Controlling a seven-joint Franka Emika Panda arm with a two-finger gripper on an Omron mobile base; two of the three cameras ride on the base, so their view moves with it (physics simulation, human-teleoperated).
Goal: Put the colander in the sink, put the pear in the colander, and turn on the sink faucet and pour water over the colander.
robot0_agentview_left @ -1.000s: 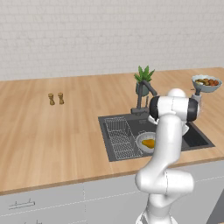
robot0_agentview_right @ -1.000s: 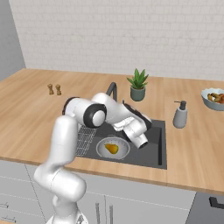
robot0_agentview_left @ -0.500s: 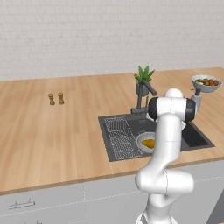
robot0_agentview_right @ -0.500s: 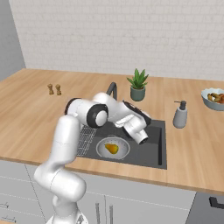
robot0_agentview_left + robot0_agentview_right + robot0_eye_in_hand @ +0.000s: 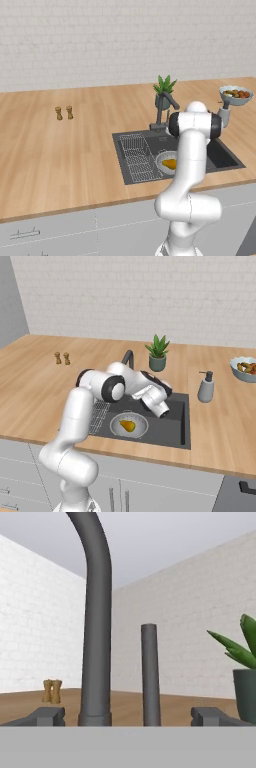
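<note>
The silver colander (image 5: 116,428) (image 5: 161,161) sits in the dark sink (image 5: 170,423) (image 5: 220,157), next to the wire rack (image 5: 136,155). The yellow-green pear (image 5: 128,426) (image 5: 170,163) lies inside it. My gripper (image 5: 147,376) (image 5: 128,717) hovers above the basin, level with the faucet and a little to its front right, and points at it. It is open, its fingertips (image 5: 47,716) wide apart with nothing between them. In the hand view the faucet (image 5: 96,637) (image 5: 128,358) (image 5: 161,114) stands close ahead, and its upright lever (image 5: 150,672) is centred between the tips. No water is visible.
A potted plant (image 5: 157,353) (image 5: 164,92) (image 5: 245,682) stands just right of the faucet. A soap dispenser (image 5: 205,387) and a bowl of fruit (image 5: 243,367) (image 5: 235,95) sit on the right counter. Two small shakers (image 5: 62,358) (image 5: 64,112) stand far left.
My hand has turned and shifted slightly above the basin towards the faucet. The colander and pear lie where they were.
</note>
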